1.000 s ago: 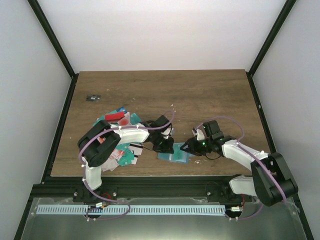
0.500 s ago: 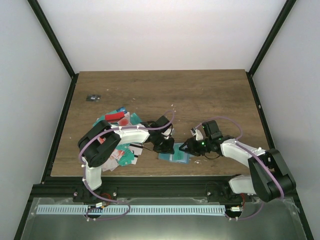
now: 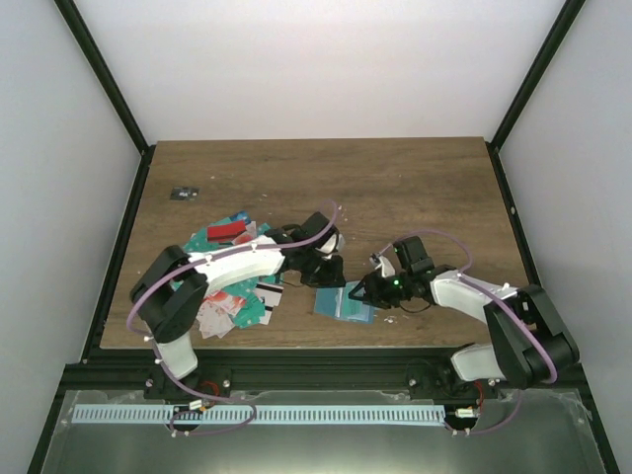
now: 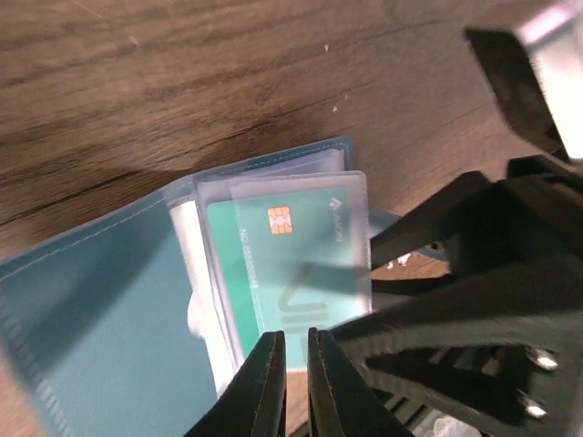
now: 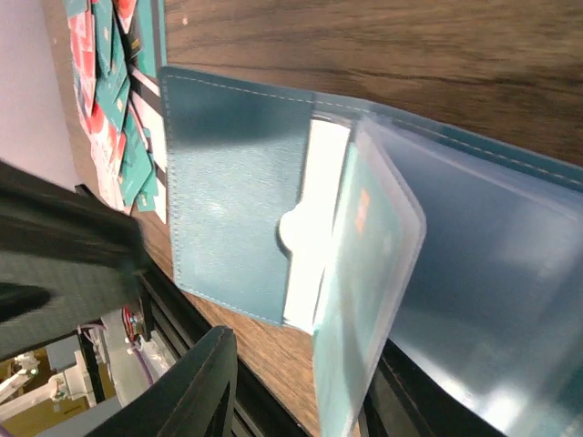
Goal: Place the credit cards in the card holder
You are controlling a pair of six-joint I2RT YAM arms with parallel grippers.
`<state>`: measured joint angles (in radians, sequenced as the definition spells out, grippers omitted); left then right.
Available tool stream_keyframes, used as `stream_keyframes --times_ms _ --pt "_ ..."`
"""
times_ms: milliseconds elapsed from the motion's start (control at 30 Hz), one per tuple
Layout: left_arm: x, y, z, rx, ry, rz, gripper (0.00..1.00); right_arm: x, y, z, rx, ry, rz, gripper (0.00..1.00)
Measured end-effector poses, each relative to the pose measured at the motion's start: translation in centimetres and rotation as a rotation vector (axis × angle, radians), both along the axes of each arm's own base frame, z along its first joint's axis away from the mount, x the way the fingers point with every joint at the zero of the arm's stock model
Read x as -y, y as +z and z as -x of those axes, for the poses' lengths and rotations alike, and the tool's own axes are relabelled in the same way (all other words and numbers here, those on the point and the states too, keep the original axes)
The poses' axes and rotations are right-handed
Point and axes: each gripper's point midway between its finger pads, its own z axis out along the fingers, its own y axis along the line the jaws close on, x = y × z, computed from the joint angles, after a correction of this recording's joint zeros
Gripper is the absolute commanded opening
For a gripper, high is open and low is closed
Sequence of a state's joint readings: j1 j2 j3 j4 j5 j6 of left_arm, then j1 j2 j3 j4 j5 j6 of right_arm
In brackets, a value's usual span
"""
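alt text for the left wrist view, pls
Close-up of an open teal card holder lying on a wooden table, with a teal chip card sitting inside a clear plastic sleeve. The left gripper, fingers nearly closed, sits at the bottom edge; the black right gripper fills the right side.

Place: robot test cell, lab-like
Walls: plain white panels on three sides
Frame: black posts [image 3: 111, 94] at far corners
Surface: wood-grain board [image 3: 395, 188]
Near edge: black rail [image 3: 316, 367], arm bases bolted on

card holder [image 5: 228, 191] cut off right, small dark object [image 3: 183, 194] unidentifiable
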<state>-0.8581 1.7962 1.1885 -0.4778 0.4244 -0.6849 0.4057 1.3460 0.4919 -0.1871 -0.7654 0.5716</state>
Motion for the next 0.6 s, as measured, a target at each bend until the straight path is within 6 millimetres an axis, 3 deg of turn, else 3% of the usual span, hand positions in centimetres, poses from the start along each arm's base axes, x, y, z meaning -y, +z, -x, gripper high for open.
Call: stream_keyframes --times_ms 133,267,433,600 --pt "-1.8 3.0 -0.9 0.054 0.049 0.0 0.14 -1.5 0.9 -0.4 -0.016 0.021 -0.016 0.38" --pt "-5.8 5.9 -2.1 0.125 0.141 -0.031 0.23 -5.2 3.2 -1.2 -0.016 0.086 -0.062 0.44" --pt "-12.5 8.4 -2.6 0.198 0.286 -0.076 0.33 -11.8 8.8 -2.0 0.051 0.211 -0.197 0.5" --pt "-17.5 7.7 -0.3 0.195 0.378 -0.131 0.36 -15.3 14.5 -2.8 0.166 0.275 -0.302 0.51"
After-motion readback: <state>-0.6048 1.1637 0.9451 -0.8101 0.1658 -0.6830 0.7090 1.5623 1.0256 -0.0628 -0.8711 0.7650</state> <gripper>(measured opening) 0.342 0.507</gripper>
